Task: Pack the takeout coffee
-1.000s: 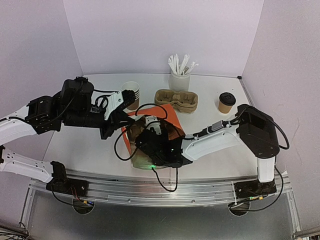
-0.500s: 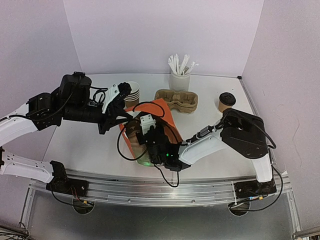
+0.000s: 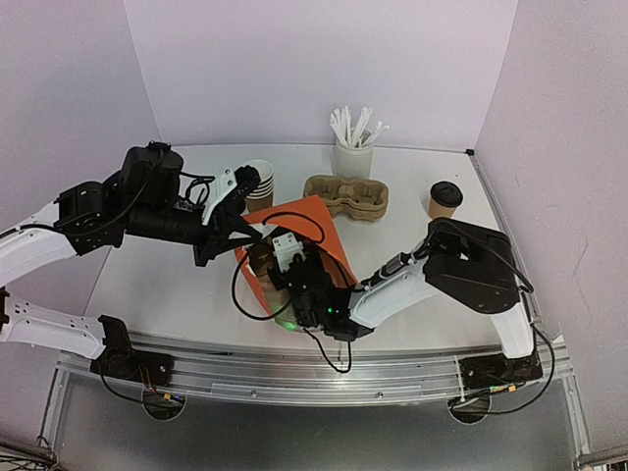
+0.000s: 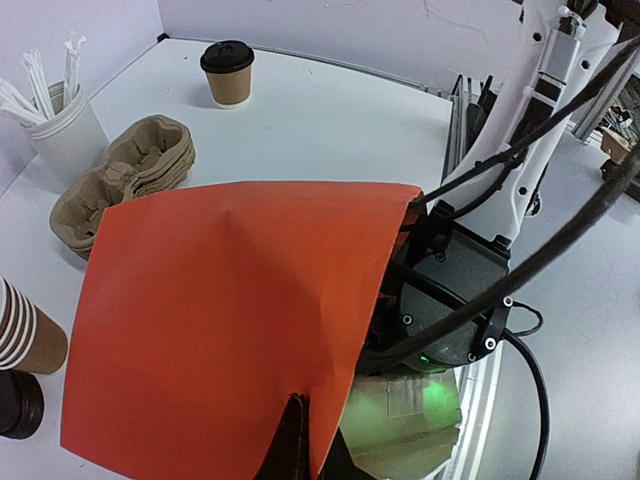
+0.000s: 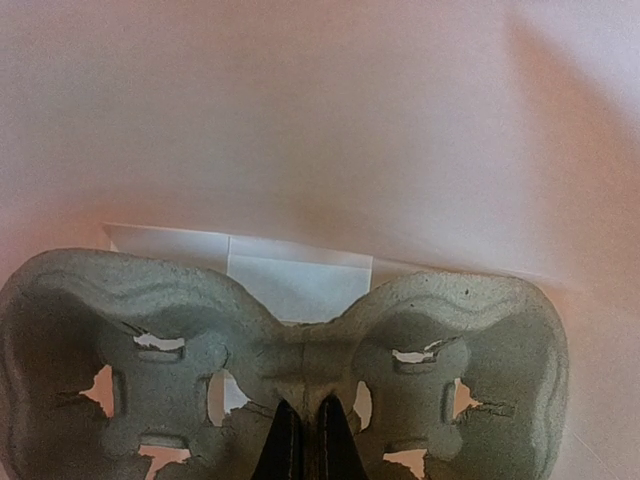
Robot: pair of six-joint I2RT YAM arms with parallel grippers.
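The takeout coffee, a brown cup with a black lid, stands alone at the back right; the left wrist view also catches the coffee. An orange paper bag lies on its side mid-table. My left gripper is shut on the bag's upper edge, holding the mouth up. My right wrist reaches into that mouth, so the right gripper is hidden from above. Inside, the right gripper is shut on the middle ridge of a grey pulp cup carrier, with the bag's pale inner wall behind it.
A stack of pulp carriers and a white cup of wrapped straws stand at the back. Lidless brown cups are stacked by the left gripper, with black lids beside them. Purple walls close off three sides.
My right arm has pushed left and deeper into the bag. The left gripper has lifted the bag's orange edge a little higher and farther back.
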